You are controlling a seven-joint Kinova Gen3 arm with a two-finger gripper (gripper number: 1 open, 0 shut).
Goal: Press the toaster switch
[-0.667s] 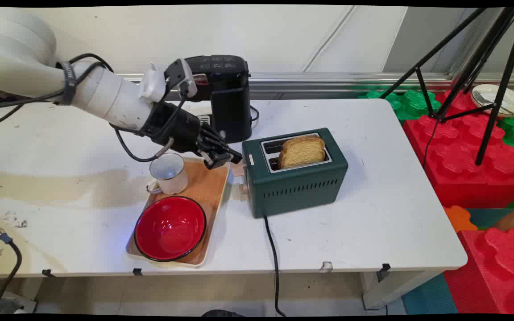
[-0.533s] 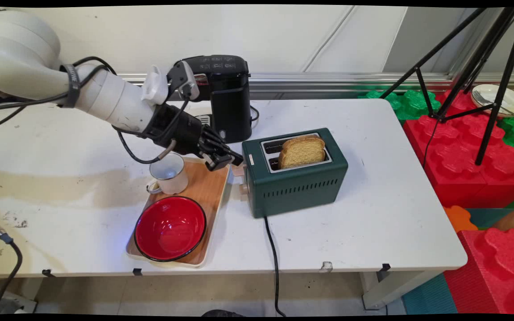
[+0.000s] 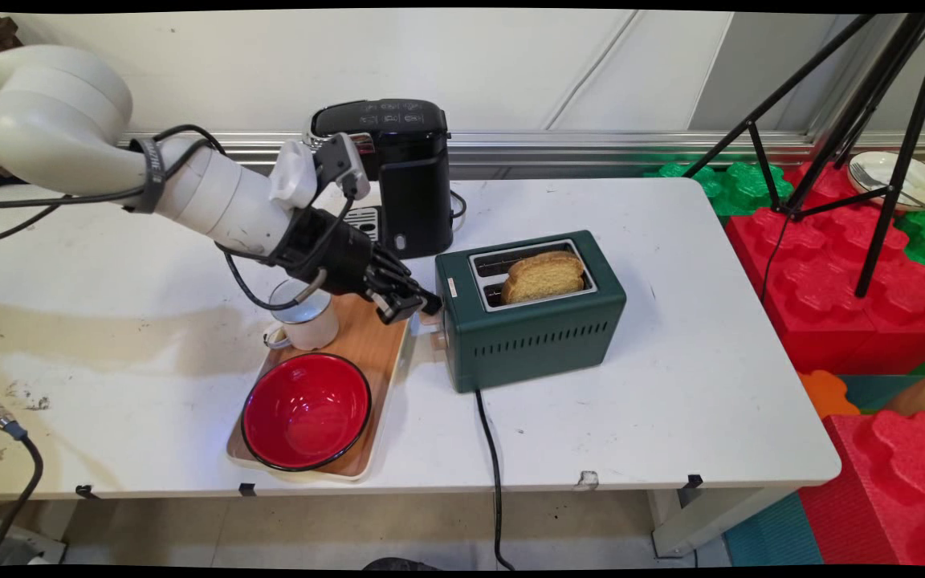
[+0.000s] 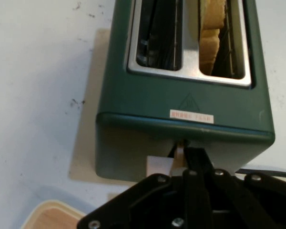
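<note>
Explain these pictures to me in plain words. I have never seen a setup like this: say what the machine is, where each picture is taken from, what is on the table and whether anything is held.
The machine is a white robot arm ending in a black two-finger gripper. The main view comes from a fixed camera looking down across a white table. The hand view comes from a camera on the hand itself, looking along the fingers.

On the table stands a green toaster with a slice of bread in one slot; the other slot is empty. Beside it lies a wooden tray carrying a white mug and a red bowl. A black coffee machine stands behind.

The gripper holds nothing. Its fingers are closed together, with their tips at the pale lever on the toaster's end.
</note>
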